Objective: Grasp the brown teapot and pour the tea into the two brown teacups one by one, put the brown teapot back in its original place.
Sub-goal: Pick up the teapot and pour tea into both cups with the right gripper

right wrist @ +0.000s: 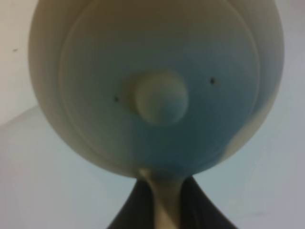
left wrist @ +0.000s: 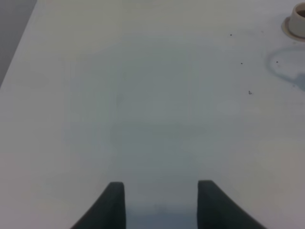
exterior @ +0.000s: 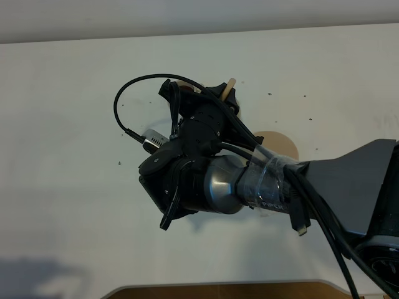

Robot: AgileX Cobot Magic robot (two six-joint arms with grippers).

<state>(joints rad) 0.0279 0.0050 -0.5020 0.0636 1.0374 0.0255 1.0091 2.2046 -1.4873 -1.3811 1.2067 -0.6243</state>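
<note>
The right wrist view shows the round pale tan ceramic teapot [right wrist: 157, 90] with its knobbed lid filling the frame, its straight handle pinched between the closed jaws of the right gripper [right wrist: 164, 205]. In the exterior high view the black right arm [exterior: 206, 162] hides most of the pot above the white surface [exterior: 75, 218], beside a flat round tan saucer disc [exterior: 280, 143]. The left gripper [left wrist: 161, 202] hangs with jaws apart, empty, and a small beige cup [left wrist: 298, 19] sits far off.

A white table [exterior: 75, 187] carries small dark specks [exterior: 119, 163] scattered over its surface, and a brown strip [exterior: 218, 291] runs along its near edge.
</note>
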